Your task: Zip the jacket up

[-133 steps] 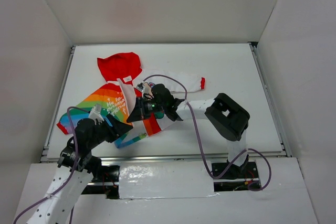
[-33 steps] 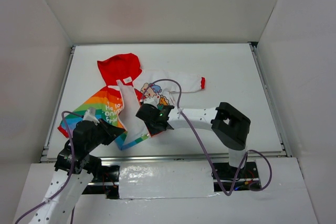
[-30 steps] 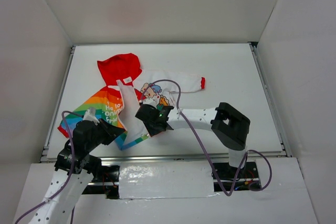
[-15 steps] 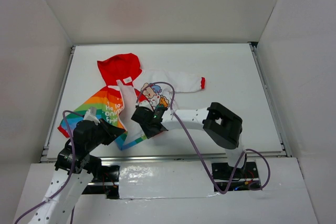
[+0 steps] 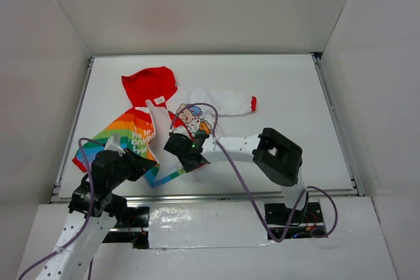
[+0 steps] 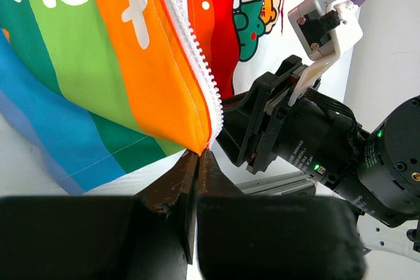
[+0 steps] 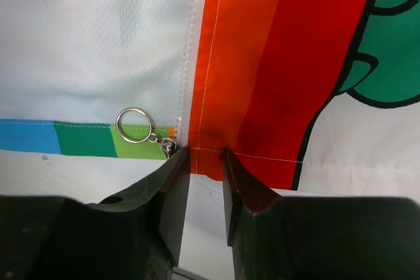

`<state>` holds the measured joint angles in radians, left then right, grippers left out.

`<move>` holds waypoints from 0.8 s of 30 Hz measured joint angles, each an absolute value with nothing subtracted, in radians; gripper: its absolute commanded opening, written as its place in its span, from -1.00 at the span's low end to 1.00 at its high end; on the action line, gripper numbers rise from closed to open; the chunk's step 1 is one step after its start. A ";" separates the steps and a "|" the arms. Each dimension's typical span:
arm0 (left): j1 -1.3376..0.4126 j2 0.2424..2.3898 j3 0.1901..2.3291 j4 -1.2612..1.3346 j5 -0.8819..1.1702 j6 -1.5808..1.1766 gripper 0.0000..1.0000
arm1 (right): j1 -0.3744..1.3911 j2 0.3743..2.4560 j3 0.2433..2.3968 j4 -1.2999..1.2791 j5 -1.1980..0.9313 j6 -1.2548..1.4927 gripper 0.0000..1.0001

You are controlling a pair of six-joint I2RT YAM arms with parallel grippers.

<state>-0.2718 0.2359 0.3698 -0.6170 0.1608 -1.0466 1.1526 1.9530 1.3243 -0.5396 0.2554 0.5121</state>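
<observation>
The jacket [image 5: 141, 129] lies open on the table, red hood [image 5: 149, 84] at the back, rainbow half on the left and white cartoon half [image 5: 216, 101] on the right. My left gripper [image 5: 149, 163] [image 6: 199, 153] is shut on the bottom corner of the orange hem, right beside the white zipper teeth [image 6: 190, 44]. Just to its right, my right gripper [image 5: 174, 155] [image 7: 207, 155] points down at the hem of the other front. Its jaws stand a narrow gap apart over the orange-red strip [image 7: 249, 63], whose hem lies flat between them. A zipper pull with a ring [image 7: 138, 126] lies just left of the left finger [image 7: 174, 181].
A purple cable [image 5: 213, 117] from the right arm loops over the cartoon half. The table's front rail [image 5: 230, 196] runs close in front of both grippers. White walls enclose the table on the left, back and right.
The right gripper has shifted slightly left toward the left gripper, and its jaws have narrowed. The left gripper has kept its hold and place.
</observation>
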 measured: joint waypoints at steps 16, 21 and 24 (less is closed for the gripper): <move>-0.272 0.245 0.355 -0.606 0.162 -1.046 -1.00 | 1.152 1.953 1.324 -0.537 0.247 0.508 -1.00; -0.272 0.261 0.355 -0.598 0.165 -1.045 -1.00 | 1.152 1.943 1.322 -0.534 0.247 0.508 -1.00; -0.272 0.264 0.353 -0.587 0.172 -1.044 -1.00 | 1.152 1.885 1.285 -0.494 0.236 0.508 -1.00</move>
